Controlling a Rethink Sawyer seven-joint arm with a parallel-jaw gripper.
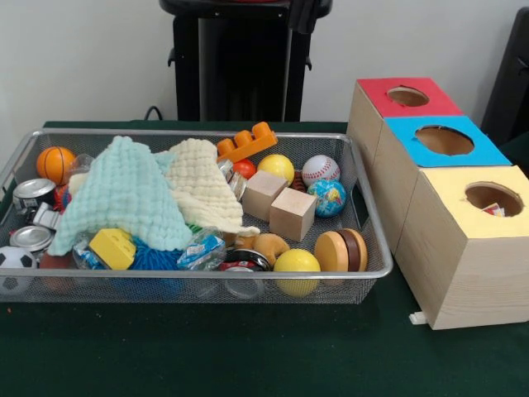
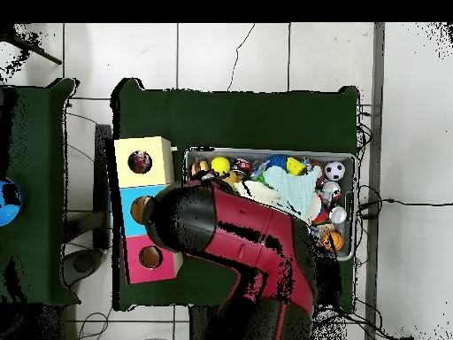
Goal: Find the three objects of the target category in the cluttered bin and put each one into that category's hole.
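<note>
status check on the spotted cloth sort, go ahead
Gripper partly visible, arm reaching over the table. Something spotted inside yellow box hole. No spotted cloth showing in bin; mint cloth, cream cloth cover clutter.

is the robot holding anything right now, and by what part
It cannot be told. The front view shows the pedestal and only part of the gripper. In the overhead view the red and black arm reaches over the bin, and its own bulk hides the gripper.

The red and black arm (image 2: 239,243) is reaching from six o'clock toward ten o'clock in the overhead view, its bulky black end hiding the gripper.
</note>
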